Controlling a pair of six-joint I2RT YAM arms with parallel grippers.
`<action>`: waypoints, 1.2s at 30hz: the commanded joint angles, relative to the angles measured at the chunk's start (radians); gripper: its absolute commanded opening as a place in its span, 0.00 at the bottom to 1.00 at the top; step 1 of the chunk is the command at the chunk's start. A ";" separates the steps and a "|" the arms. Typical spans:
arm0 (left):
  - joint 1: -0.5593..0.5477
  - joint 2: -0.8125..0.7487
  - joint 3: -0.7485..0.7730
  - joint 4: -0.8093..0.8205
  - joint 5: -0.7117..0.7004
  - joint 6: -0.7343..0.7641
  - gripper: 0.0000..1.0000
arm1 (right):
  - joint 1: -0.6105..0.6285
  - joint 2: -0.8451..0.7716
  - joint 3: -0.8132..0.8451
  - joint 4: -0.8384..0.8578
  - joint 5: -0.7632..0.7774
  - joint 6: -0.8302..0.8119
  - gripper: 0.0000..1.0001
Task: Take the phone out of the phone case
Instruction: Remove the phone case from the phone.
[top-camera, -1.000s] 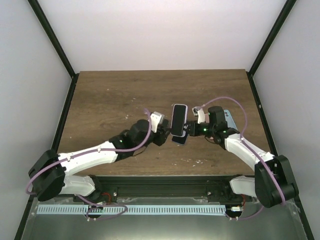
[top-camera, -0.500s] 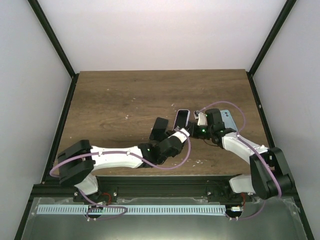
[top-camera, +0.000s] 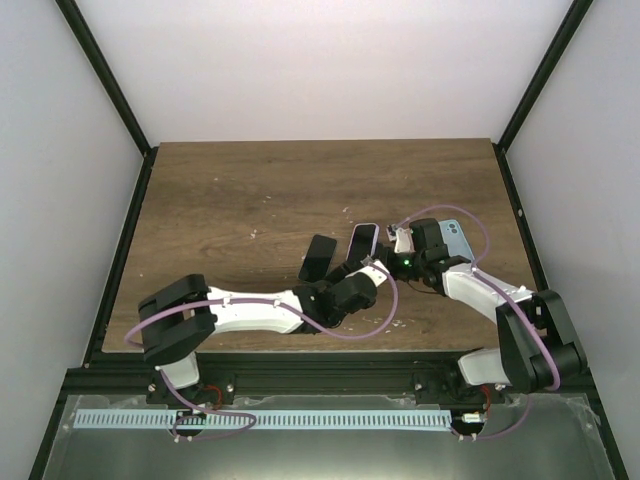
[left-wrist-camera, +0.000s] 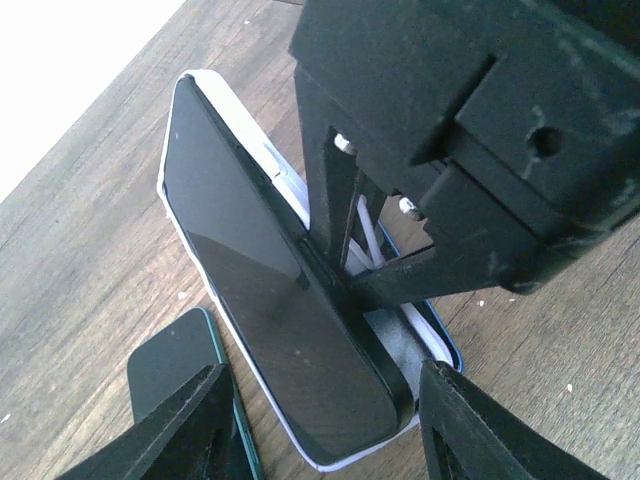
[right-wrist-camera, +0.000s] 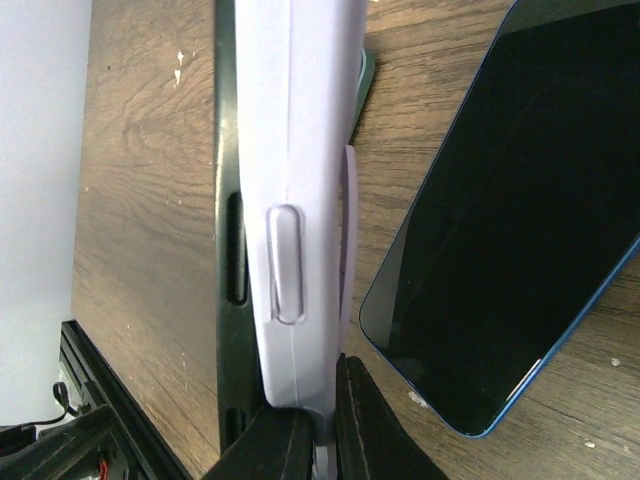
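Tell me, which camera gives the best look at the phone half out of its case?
The left wrist view: the dark phone fills it, tilted up out of the pale case. The right wrist view shows only its thin edge beside the case. The overhead view shows it tiny.

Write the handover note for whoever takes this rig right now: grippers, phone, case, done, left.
Left gripper: open, fingers either side of the slim black phone, not clamped.
Right gripper: shut on the edge of the lavender silicone phone case, held tilted.
Done: one long side of the black phone is prised out of the case.
To do: free the other side, lift the phone clear.
Spare teal-edged dark phone and blue-edged phone lie flat nearby.
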 joint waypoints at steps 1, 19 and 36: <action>-0.002 0.030 0.038 0.006 -0.023 0.020 0.52 | -0.012 -0.004 0.047 0.034 -0.038 0.009 0.01; -0.039 0.147 0.096 -0.004 -0.280 0.133 0.51 | -0.033 -0.002 0.045 0.038 -0.090 0.021 0.01; -0.040 0.172 0.053 0.066 -0.424 0.208 0.43 | -0.051 -0.014 0.039 0.049 -0.141 0.031 0.01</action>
